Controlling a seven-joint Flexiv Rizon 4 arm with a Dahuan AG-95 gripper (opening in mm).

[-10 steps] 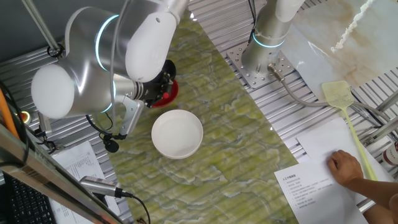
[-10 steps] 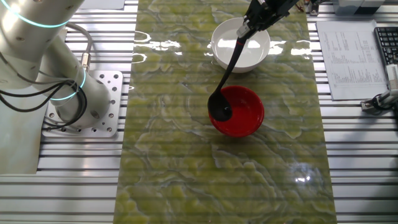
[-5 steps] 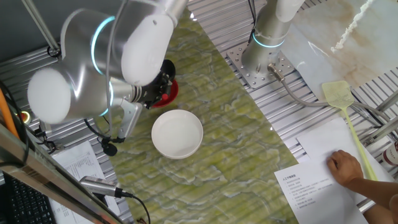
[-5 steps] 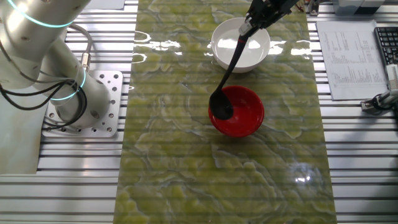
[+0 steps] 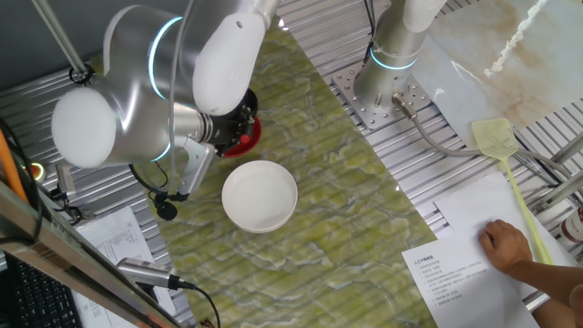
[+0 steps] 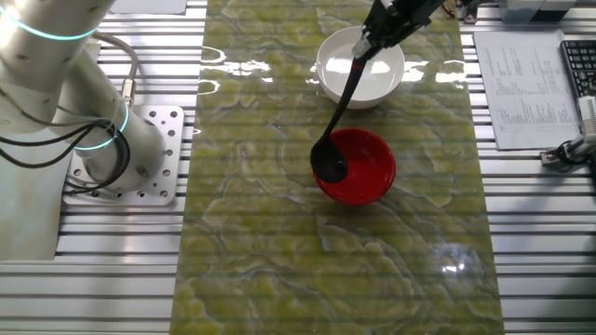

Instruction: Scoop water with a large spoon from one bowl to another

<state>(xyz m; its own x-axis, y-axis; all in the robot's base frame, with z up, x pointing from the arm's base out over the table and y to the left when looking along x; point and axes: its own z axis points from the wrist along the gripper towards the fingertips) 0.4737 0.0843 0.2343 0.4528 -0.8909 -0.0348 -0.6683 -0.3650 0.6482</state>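
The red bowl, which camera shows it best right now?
The other fixed view shows it best: the whole red bowl is in sight, with the ladle scoop at its left rim. In the one fixed view only a red sliver shows behind the arm.

Green marbled mat (image 6: 261, 233) on slatted table (image 6: 540, 261), white bowl (image 6: 377, 79) & red bowl (image 6: 368, 172) on it

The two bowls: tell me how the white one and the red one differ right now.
The white bowl is wider; the red bowl is smaller. The white bowl is glossy, and so is the red bowl. The large spoon has its scoop at the red bowl's rim, while only its handle crosses above the white bowl, held near the top by the hand. Both are round and sit upright on the green mat.
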